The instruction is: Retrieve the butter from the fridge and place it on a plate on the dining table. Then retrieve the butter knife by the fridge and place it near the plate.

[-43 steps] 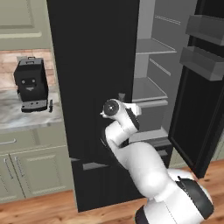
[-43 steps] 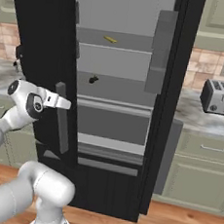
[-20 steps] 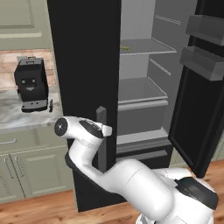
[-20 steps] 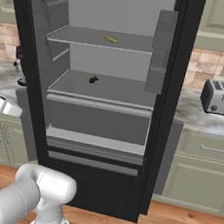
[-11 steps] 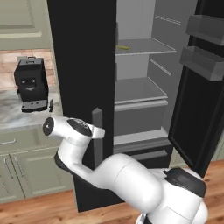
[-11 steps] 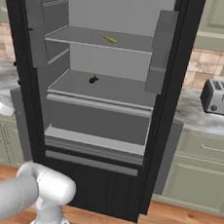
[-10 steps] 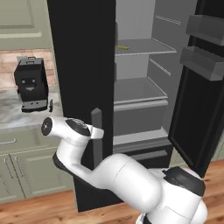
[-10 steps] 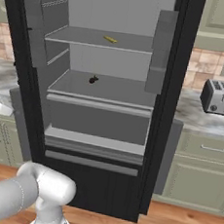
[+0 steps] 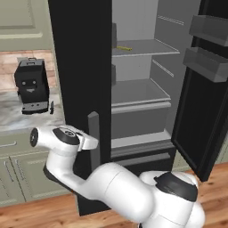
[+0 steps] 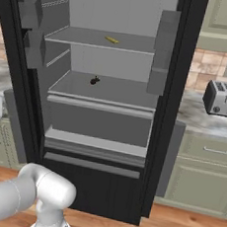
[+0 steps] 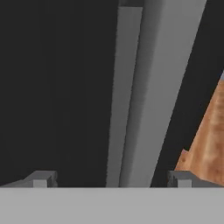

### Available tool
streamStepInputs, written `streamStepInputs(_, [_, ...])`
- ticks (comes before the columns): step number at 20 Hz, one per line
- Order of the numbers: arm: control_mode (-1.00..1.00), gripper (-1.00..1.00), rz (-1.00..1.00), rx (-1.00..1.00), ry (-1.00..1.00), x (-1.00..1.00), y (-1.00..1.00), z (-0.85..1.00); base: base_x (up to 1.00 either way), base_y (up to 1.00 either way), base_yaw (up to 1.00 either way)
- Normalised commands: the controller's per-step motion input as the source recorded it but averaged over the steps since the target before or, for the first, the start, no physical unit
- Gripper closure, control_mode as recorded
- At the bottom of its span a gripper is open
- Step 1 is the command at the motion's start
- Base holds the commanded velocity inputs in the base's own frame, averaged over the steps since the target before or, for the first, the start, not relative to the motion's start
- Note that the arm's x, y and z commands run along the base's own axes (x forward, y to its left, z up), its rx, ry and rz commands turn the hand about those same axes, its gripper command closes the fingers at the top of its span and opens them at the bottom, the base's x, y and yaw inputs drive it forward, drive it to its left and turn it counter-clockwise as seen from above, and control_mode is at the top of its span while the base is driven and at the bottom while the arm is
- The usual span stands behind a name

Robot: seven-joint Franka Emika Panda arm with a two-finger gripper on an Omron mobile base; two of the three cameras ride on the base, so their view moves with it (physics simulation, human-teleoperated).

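The fridge stands open, the butter lying on its upper shelf at twelve o'clock. The gripper, fingers spread wide, faces the door's grey handle. The butter knife stands by the coffee machine on the worktop.

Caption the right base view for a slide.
Fridge standing open, butter on the upper shelf, a small dark lump on the shelf below, toaster on the counter beside it.

A rendered home kitchen: a tall black fridge with open doors, pale green cabinets under marble counters, a black coffee machine, a toaster, tiled backsplash and wood floor.
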Motion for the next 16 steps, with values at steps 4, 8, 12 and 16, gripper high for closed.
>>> streamStepInputs(4, [-1.00, -1.00, -0.18, 0.00, -0.07, -0.35, 0.00, 0.00, 0.00, 0.00, 0.00])
streamStepInputs(8, [-1.00, -1.00, -0.09, 0.00, 0.00, -0.20, 0.00, 0.00, 0.00, 0.00, 0.00])
streamStepInputs(12, [-1.00, -1.00, -0.05, 0.00, 0.00, -0.61, 0.00, 0.00, 0.00, 0.00, 0.00])
streamStepInputs(16, [-1.00, -1.00, 0.00, 0.00, 0.00, -0.93, 0.00, 0.10, 0.00, 0.00, 0.00])
